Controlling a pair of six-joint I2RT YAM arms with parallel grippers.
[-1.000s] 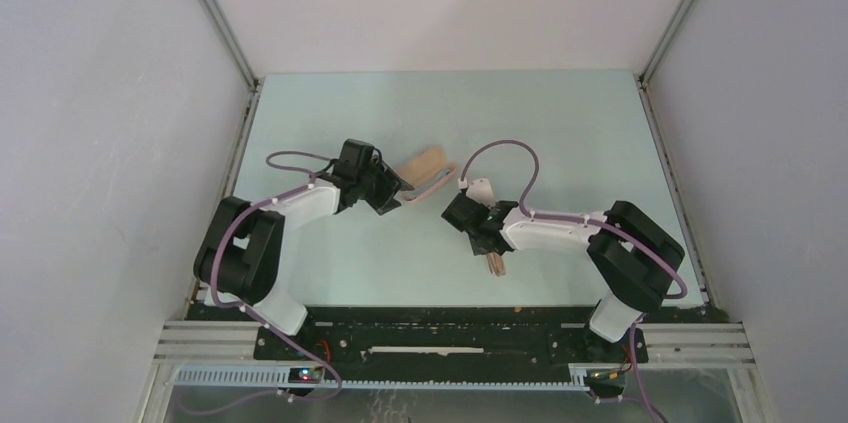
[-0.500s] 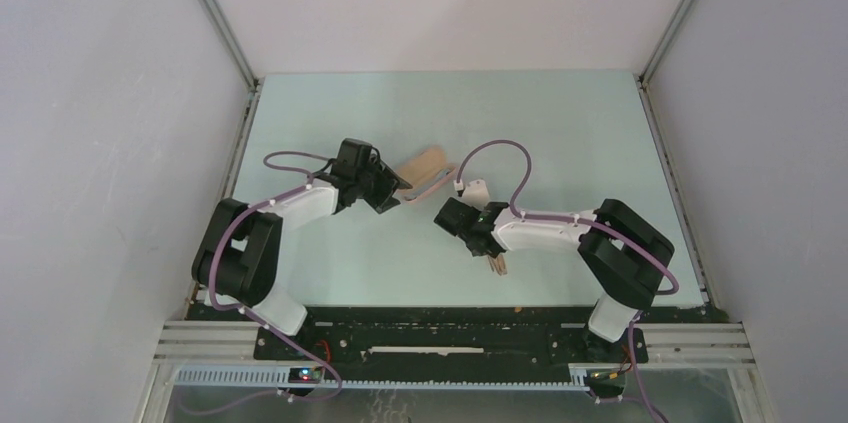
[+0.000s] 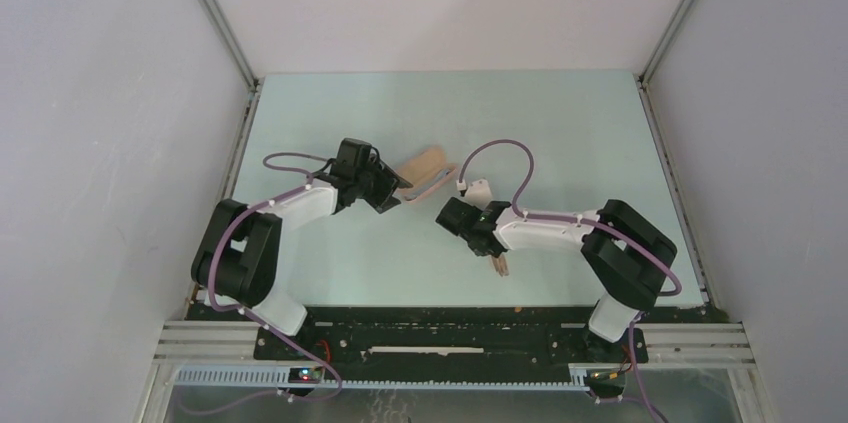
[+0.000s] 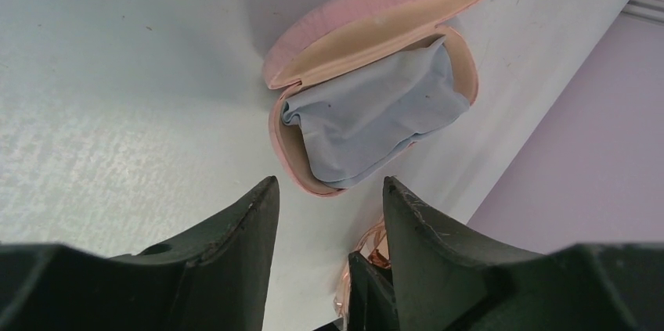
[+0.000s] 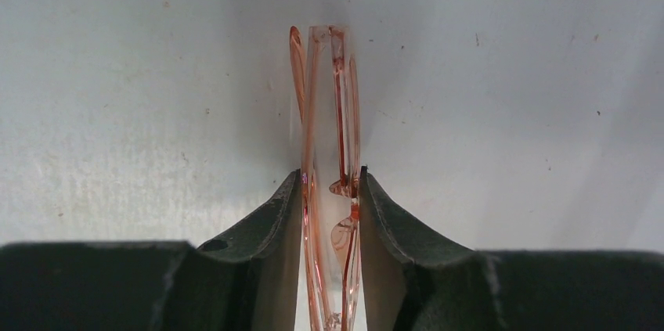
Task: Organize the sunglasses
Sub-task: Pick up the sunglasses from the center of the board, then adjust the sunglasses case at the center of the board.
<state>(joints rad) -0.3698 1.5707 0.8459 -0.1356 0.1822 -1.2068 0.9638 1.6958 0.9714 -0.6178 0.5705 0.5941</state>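
Folded sunglasses (image 5: pixel 341 112) clamped edgewise in right pincer (image 5: pixel 330 186). Open case (image 4: pixel 368 30) sits under left pincer (image 4: pixel 329 198), jaws apart, empty; cloth (image 4: pixel 376 120) fills case base.

We see the sunglasses (image 5: pixel 329 112) folded flat and edge-on, a thin, translucent orange-brown frame with slim temples. They are pinched in the right gripper (image 5: pixel 330 178), pointing to 12 o'clock in its view. On the table (image 3: pixel 560 123) they sit toward 5 o'clock.

Orange-brown sunglasses (image 5: pixel 333 151), pink case (image 4: pixel 352 19), light-blue cloth (image 4: pixel 376 112)

Gaping left pincer (image 4: pixel 329 190), tight-clamped right pincer (image 5: pixel 330 182).
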